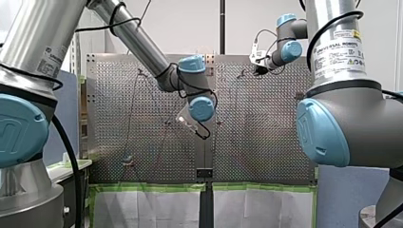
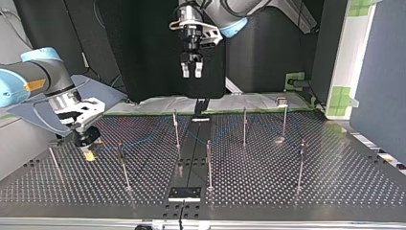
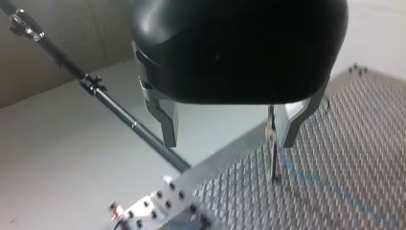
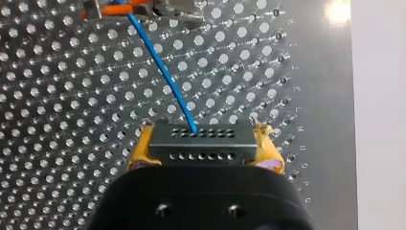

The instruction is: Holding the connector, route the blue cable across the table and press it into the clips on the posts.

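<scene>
Perforated metal worktop [image 2: 335, 182], lying flat directly under the connector [image 4: 201, 141] and extending well beyond it except on one side, where its edge was near. Behind it, on the side away from the connector, stood a black panel [image 2: 143, 48] and a pale sheet edged with green tape [image 2: 258, 103].

Thin upright posts [image 2: 208, 163] stood scattered over the worktop, the nearest just beside the connector and the rest farther off.

My right claw [image 2: 89, 154] was low over the worktop and clenched on the connector, with a yellow pad against each of its short ends. My left claw [image 2: 191, 74] hung high above the worktop, well apart from the connector. It was released, its metal fingers spread with nothing between them. My right arm was therefore the nearer, and the only one in contact.

The connector was a dark block with rows of small holes, its long axis crosswise between the pads.

The blue cable [image 4: 163, 72] left the connector's middle and ran straight ahead of my right claw, slanting slightly, to a metal clip [image 4: 143, 7] with an orange part. Judged from this, the next move would have to carry the connector along the cable's line without slackening it.
</scene>
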`<state>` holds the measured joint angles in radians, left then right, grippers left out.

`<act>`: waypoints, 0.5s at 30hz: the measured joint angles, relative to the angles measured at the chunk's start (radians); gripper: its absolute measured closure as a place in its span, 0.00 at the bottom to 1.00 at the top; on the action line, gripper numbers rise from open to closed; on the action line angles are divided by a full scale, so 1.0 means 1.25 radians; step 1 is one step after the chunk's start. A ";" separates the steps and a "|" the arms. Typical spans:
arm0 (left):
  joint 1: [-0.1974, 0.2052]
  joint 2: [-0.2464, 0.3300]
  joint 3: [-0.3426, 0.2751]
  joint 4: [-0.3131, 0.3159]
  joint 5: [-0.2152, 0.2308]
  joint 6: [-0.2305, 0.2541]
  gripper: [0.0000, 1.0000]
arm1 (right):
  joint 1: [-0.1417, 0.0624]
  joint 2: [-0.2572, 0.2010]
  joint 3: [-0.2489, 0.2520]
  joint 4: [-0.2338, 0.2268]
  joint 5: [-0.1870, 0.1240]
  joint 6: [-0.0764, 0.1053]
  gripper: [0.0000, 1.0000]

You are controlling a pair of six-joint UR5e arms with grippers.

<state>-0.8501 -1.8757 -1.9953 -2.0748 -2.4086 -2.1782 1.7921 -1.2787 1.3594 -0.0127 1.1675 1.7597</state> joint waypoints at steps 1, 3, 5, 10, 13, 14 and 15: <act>0.007 0.000 -0.007 0.008 0.000 0.008 0.00 | 0.000 0.000 0.000 0.000 0.000 0.000 1.00; 0.024 0.000 -0.024 0.024 -0.001 0.024 0.00 | 0.000 0.000 0.000 0.000 0.000 0.000 1.00; 0.036 -0.001 -0.036 0.037 -0.002 0.037 0.00 | 0.000 0.000 0.000 0.000 0.000 0.000 1.00; 0.068 -0.001 -0.068 0.068 -0.002 0.068 0.00 | 0.001 0.000 0.000 0.000 0.000 0.000 1.00; 0.085 -0.001 -0.089 0.089 -0.003 0.084 0.00 | 0.003 0.000 0.000 0.000 0.000 -0.001 1.00; 0.088 -0.001 -0.095 0.095 -0.004 0.087 0.00 | 0.004 0.000 0.000 0.000 0.000 -0.001 1.00; 0.091 -0.001 -0.104 0.105 -0.004 0.089 0.00 | 0.004 0.000 0.000 0.000 0.000 -0.001 1.00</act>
<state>-0.7364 -1.8766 -2.1258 -1.9439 -2.4134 -2.0670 1.7977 -1.2787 1.3593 -0.0124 1.1675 1.7578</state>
